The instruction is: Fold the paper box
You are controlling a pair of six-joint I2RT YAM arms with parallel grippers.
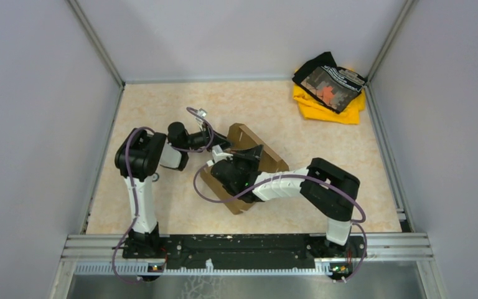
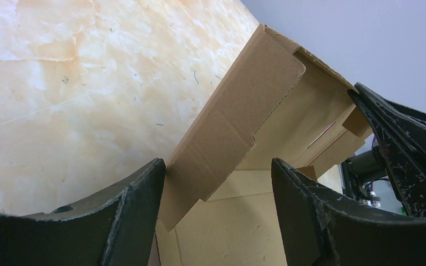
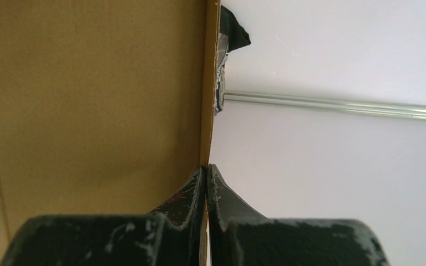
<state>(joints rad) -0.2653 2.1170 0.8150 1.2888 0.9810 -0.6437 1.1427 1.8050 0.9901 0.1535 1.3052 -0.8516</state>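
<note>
The paper box (image 1: pixel 272 161) lies mid-worktop (image 1: pixel 162 112), between the two arms. It looks only partly formed: panels are raised, but nothing is tucked or closed yet. The right gripper (image 3: pixel 207 172) has its jaws together, pinching the thin edge of an upright wall. The left gripper (image 2: pixel 216 177) holds its jaws apart around a tilted flap (image 2: pixel 238 111) — the flaps, tabs and lid likely remain.

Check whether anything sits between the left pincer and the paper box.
Nothing visible does. The open left pincer straddles a raised flap of the paper box, and no other object lies between them. The right pincer is shut on a box wall edge.
</note>
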